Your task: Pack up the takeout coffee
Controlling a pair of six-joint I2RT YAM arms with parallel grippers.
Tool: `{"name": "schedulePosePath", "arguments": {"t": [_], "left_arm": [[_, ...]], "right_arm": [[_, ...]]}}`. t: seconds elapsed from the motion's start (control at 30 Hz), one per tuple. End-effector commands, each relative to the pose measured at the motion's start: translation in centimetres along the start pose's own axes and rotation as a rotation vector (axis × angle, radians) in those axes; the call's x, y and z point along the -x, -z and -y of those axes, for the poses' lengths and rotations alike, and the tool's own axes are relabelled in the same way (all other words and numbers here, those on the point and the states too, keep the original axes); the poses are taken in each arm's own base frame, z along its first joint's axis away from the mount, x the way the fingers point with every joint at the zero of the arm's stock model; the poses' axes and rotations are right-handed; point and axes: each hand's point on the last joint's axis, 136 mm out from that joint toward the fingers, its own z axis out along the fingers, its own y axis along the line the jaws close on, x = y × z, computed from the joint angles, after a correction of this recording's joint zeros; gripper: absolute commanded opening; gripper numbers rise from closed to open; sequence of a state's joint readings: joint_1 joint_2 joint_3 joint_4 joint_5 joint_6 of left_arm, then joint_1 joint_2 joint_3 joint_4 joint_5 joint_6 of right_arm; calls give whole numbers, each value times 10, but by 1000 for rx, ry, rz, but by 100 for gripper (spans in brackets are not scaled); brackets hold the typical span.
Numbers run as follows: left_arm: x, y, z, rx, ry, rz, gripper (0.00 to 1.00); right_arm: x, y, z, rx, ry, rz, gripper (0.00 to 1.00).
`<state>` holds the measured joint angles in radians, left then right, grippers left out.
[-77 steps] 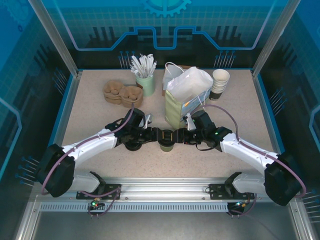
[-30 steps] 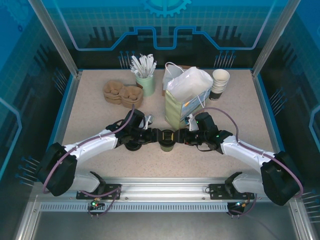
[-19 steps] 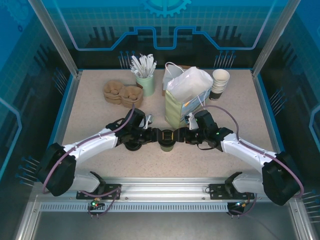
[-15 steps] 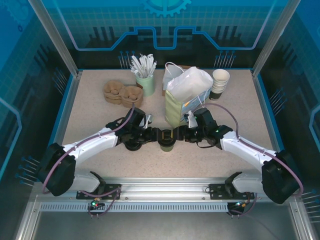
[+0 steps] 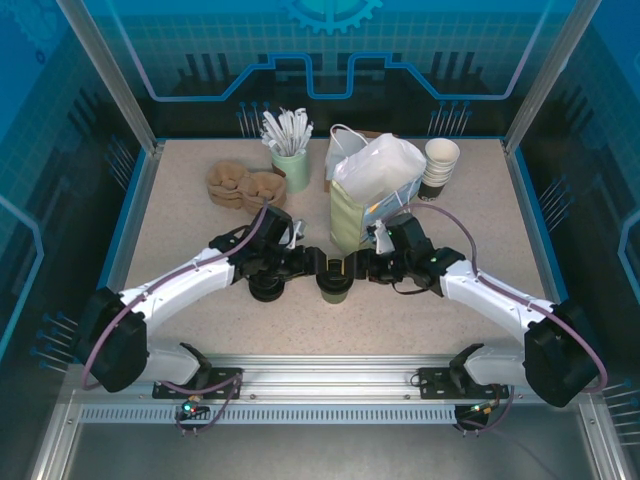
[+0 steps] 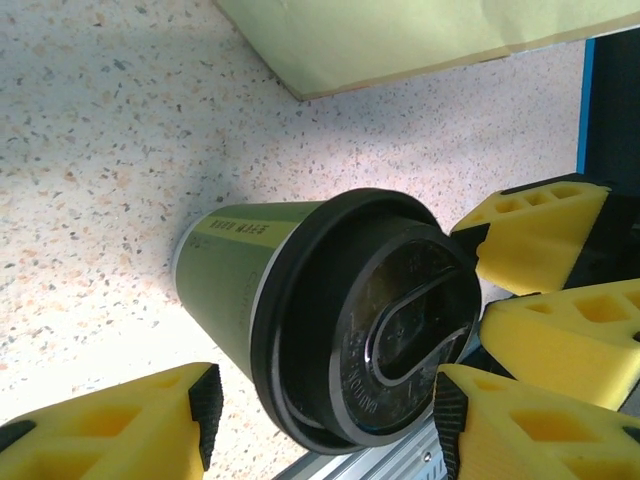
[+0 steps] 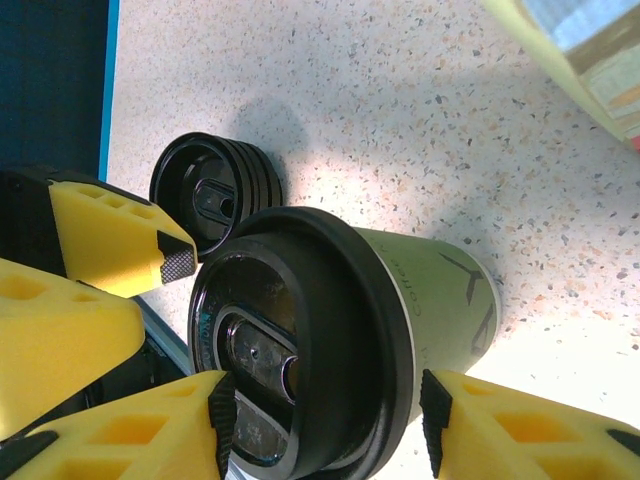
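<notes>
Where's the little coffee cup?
Top view: the coffee cup stands mid-table between the left end effector and right end effector, near the paper bag.

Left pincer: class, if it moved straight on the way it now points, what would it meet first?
The takeout coffee: the lidded cup stands just ahead, between the left pincer's fingers. Close beyond it wait the yellow fingers of the right pincer, though depth there is unclear.

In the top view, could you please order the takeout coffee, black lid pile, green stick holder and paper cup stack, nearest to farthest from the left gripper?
From the left gripper:
1. takeout coffee, at its fingertips.
2. black lid pile, near left.
3. green stick holder, back centre.
4. paper cup stack, back right.
</notes>
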<state>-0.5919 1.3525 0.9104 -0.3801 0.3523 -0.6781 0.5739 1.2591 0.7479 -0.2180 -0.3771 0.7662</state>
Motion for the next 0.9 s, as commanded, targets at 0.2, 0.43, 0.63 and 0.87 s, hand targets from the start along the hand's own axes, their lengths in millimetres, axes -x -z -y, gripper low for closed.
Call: {"name": "schedulePosePath", "arguments": {"t": [0.2,0.43,0.63,0.87], "left_arm": [[2,29,-15,39,12,52,61],[-2,44,-28,62,28,68,62],[-6,50,-34,67,40,75,62],[-7,57,-38,78,46,84,62]], "right_arm": [[-15,-13,1,-6,-3,-33,47],[-17,-23,-5,4,-4,-40,47],[-15,-33,-6,5,-21,-37,46],[-14,-43,-15,6,-24,-20,46]]}}
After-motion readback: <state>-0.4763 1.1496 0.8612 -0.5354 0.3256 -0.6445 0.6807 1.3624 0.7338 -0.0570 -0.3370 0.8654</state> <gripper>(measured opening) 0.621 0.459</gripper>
